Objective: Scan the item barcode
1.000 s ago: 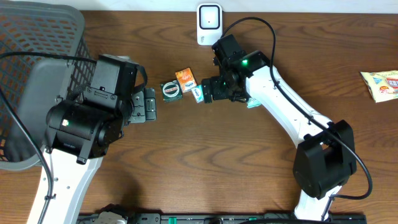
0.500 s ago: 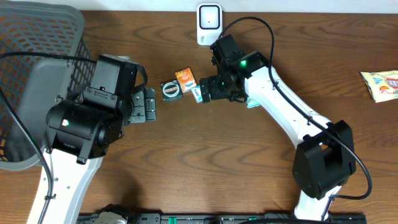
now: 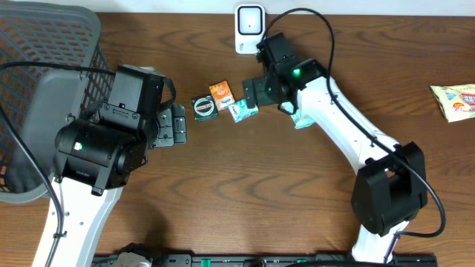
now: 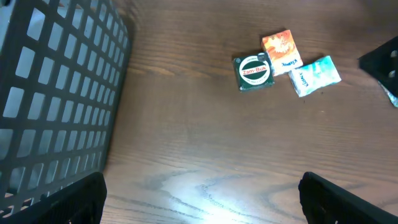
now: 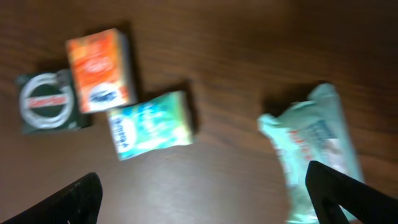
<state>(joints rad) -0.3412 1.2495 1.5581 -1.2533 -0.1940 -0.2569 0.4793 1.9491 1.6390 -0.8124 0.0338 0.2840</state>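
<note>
Right wrist view: right gripper (image 5: 205,202) spread wide, empty, near teal packet (image 5: 151,124); left gripper (image 4: 199,199) likewise spread, idle. Likely step: pick approach. Next: close on packet, present barcode to scanner (image 3: 250,28)

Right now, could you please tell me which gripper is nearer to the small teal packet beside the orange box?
Right. The right gripper hangs open just beside the small teal packet; the left gripper, also open, sits farther off, beyond the green tin.

The overhead view is evenly bright, with soft shadows. In the left wrist view, pale glare sits on the table (image 4: 205,193) at lower centre. The right wrist view is blurred (the teal packet (image 5: 152,124) has unreadable lettering).
</note>
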